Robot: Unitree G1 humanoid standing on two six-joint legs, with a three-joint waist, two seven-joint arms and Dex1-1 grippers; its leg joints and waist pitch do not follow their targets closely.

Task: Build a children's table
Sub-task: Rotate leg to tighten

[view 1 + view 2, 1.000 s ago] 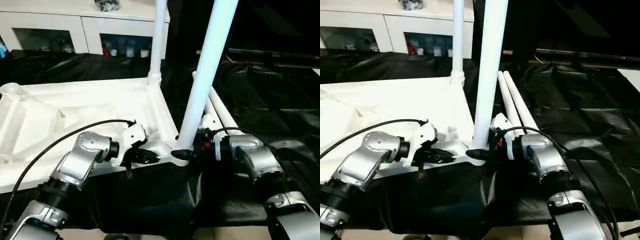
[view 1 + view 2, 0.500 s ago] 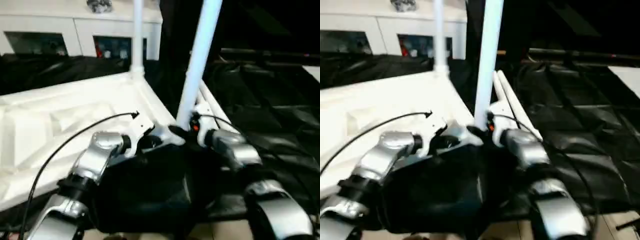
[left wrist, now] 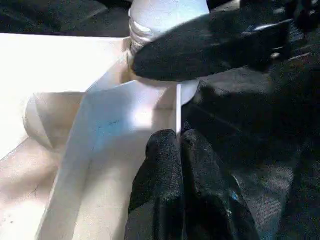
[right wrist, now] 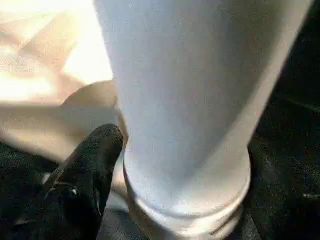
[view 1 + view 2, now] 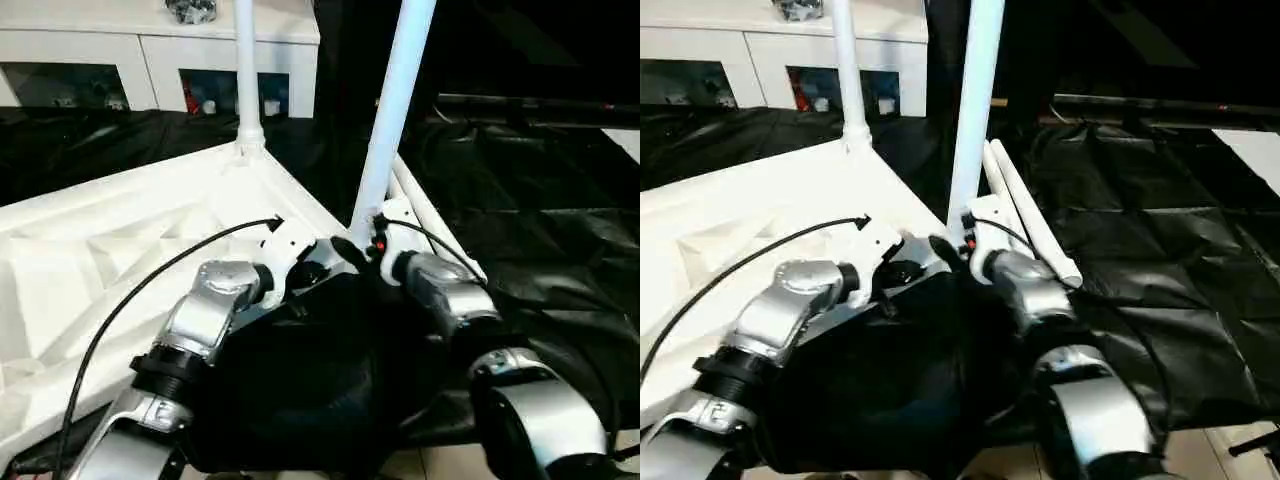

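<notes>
Here we see the table top [image 5: 120, 250] lying underside up on a counter draped in black sheeting [image 5: 540, 230], its ribbed face toward the camera and one corner pointing at the robot. At that near corner socket [image 3: 165, 87] stands a leg [image 5: 392, 110], its long axis nearly upright with a slight lean, its lower collar sitting at the socket mouth; we cannot tell whether it is fully seated. The right gripper [image 5: 352, 250] reaches in from the right and meets the leg just above the collar. One black finger [image 4: 87, 160] lies against the tube's side, the other is hidden behind it, so we judge the leg to be grasped but cannot confirm it.

The left gripper [image 3: 182, 165] comes from the opposite side, its two fingers nearly closed, pinching the thin rim wall of the table top just beside the socket; it holds rather than just braces.

The coming move, we judge, turns on one relation: the leg's axis against the socket's. The right arm is on the leg and so is the one to drive or twist it down, while the left steadies the top against that push.

A second leg [image 5: 245, 70] stands upright in the far corner socket. Two spare legs [image 5: 1030, 215] lie side by side on the sheeting, just behind the right gripper. A white cabinet [image 5: 150, 60] stands behind.
</notes>
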